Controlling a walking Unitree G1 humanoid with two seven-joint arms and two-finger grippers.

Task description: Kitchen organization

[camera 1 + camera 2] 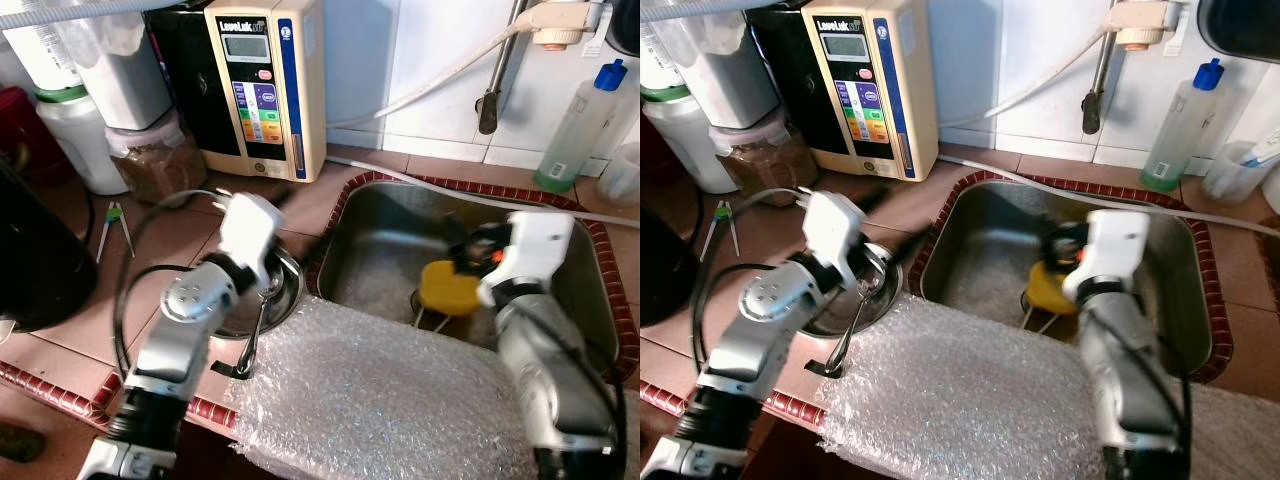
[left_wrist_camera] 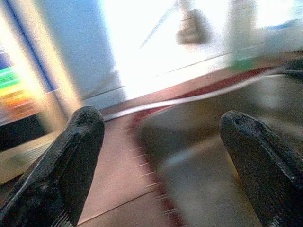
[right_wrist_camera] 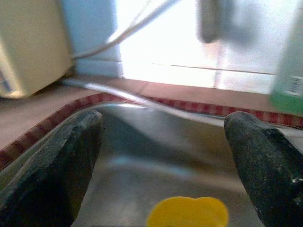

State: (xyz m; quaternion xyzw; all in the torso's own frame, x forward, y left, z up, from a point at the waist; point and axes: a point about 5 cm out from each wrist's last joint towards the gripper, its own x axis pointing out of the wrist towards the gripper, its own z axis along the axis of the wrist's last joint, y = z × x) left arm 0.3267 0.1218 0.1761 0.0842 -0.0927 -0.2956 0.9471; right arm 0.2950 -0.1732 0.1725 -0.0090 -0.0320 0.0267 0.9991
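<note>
Two grippers are working over a brown-tiled kitchen counter with a stainless steel sink set into it. The right gripper is hovering above the sink basin, its fingers spread wide and holding nothing, directly above a yellow rounded plastic object that is lying near the drain on the sink floor. The left gripper is reaching across the counter toward the sink's left rim, its fingers likewise parted and empty; its arm is passing over a shallow round steel dish with a long-handled metal ladle resting on it. A sheet of clear bubble wrap is covering the near edge of the counter. Farther back, a cream water purifier unit is standing against the white tiled wall, and a clear bottle with a blue cap is standing to the right, behind the sink.

The step in hand appears to be moving the open right gripper over the sink. The next move likely calls for the right gripper to descend, straddle the object's edge and close firmly, since the smooth rounded plastic may slip.
</note>
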